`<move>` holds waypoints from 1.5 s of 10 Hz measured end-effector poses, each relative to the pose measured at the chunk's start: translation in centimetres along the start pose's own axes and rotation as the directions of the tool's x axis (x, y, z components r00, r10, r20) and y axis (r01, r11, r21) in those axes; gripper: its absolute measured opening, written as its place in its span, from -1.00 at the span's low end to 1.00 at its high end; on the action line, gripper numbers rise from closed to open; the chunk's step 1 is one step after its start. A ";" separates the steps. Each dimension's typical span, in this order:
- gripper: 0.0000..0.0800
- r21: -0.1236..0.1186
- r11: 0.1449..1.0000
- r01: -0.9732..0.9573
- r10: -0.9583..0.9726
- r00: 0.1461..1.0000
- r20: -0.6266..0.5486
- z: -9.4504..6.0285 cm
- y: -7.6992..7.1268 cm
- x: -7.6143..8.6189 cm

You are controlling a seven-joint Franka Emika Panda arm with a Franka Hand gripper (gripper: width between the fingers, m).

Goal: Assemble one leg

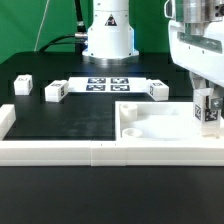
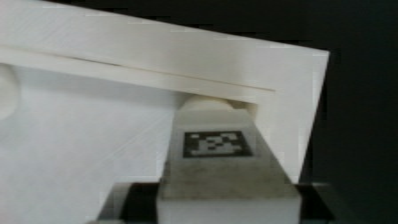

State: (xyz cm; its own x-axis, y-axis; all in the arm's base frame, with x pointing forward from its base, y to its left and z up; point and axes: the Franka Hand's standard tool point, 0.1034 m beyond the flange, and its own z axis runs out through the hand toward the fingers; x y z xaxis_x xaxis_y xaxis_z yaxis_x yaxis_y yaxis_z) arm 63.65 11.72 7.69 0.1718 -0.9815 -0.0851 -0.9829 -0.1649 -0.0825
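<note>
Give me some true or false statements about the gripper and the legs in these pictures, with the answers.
1. The gripper holds a leg. True.
2. That leg hangs over the marker board. False: it is above the tray-like part, at the exterior view's right.
3. Three loose legs lie on the table. True.
4. All loose legs lie to the exterior view's right of the marker board. False: two lie to its left, one to its right.
</note>
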 end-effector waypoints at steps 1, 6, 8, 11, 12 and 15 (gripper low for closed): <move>0.02 0.000 0.998 0.060 -0.060 0.998 0.000 0.0 0.0 0.0; 0.62 -0.039 0.756 0.654 -0.654 0.756 0.024 -0.3 0.0 -0.6; 0.62 -0.062 0.562 0.825 -0.825 0.564 0.022 -0.4 -0.1 -0.3; 0.62 -0.145 0.246 0.958 -0.968 0.252 0.024 -0.6 -0.1 -0.7; 0.62 -0.143 0.149 0.978 -0.987 0.156 0.039 -0.6 -0.1 -0.3; 0.31 -0.138 0.071 0.988 -0.996 0.078 0.050 -0.6 -0.1 -0.3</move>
State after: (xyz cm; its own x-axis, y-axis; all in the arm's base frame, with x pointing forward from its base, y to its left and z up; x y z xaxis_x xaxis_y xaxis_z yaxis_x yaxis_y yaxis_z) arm 63.65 11.95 8.32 0.9954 0.0924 0.0257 0.0911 -0.9947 0.0472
